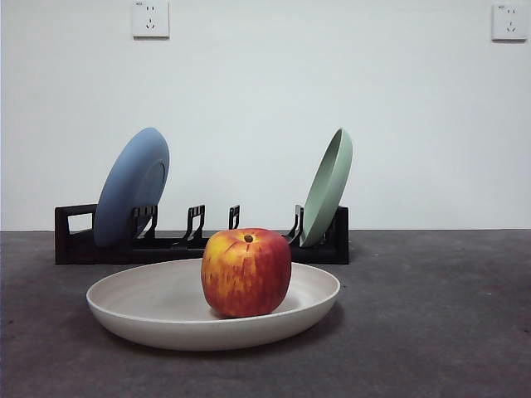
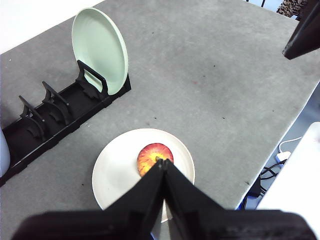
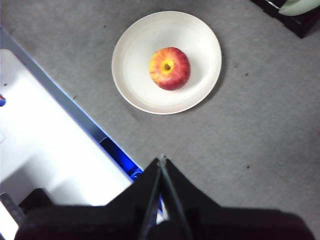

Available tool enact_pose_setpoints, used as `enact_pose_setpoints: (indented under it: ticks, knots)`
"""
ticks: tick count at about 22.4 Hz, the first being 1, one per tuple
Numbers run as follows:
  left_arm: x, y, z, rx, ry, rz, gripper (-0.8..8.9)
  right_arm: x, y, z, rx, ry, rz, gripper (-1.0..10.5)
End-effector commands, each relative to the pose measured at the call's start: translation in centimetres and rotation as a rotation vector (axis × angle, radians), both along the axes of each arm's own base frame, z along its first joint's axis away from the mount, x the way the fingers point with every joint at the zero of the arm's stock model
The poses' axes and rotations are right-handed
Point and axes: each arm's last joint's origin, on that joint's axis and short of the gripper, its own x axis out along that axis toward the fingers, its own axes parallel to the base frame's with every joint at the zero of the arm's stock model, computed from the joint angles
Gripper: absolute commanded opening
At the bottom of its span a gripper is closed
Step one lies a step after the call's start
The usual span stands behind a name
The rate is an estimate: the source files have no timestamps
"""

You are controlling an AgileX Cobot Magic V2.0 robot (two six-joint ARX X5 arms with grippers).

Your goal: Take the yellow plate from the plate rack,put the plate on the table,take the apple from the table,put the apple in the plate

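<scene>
The red and yellow apple [image 1: 246, 272] sits upright in the cream yellow plate [image 1: 149, 307], which lies flat on the grey table [image 1: 431, 315] in front of the black plate rack [image 1: 75, 240]. The left wrist view looks down on the apple [image 2: 154, 157] in the plate [image 2: 117, 172], with my left gripper [image 2: 163, 162] shut high above them, holding nothing. From the right wrist view the apple [image 3: 170, 68] rests in the plate [image 3: 140, 85] too, and my right gripper [image 3: 161, 160] is shut and empty, well away from it. Neither gripper appears in the front view.
A blue plate [image 1: 131, 187] leans in the rack's left end and a pale green plate [image 1: 328, 187] in its right end. The rack [image 2: 55, 115] and green plate [image 2: 100, 47] lie beyond the cream plate. The other arm's black tip [image 2: 305, 32] shows at one corner.
</scene>
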Motion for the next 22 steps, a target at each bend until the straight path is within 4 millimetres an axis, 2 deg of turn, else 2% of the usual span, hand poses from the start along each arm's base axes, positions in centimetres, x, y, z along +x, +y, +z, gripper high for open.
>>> enact_pose_setpoints:
  ticks: [1,15,18,22]
  knots:
    - [0.0,0.1,0.0,0.005,-0.007,-0.006,-0.03,0.0,-0.1,-0.2,-0.028,0.013,-0.019,0.0]
    - [0.4,-0.6,-0.2,0.033,-0.017,-0.019,-0.03,0.1,-0.2,-0.3,-0.066,-0.026,-0.056,0.0]
    - [0.7,-0.9,0.1,0.034,-0.076,0.019,-0.03,0.1,-0.2,-0.3,-0.066,-0.026,-0.056,0.0]
    - [1.1,-1.0,1.3,0.023,-0.244,0.041,-0.03,0.1,-0.2,-0.2,-0.066,-0.026,-0.056,0.0]
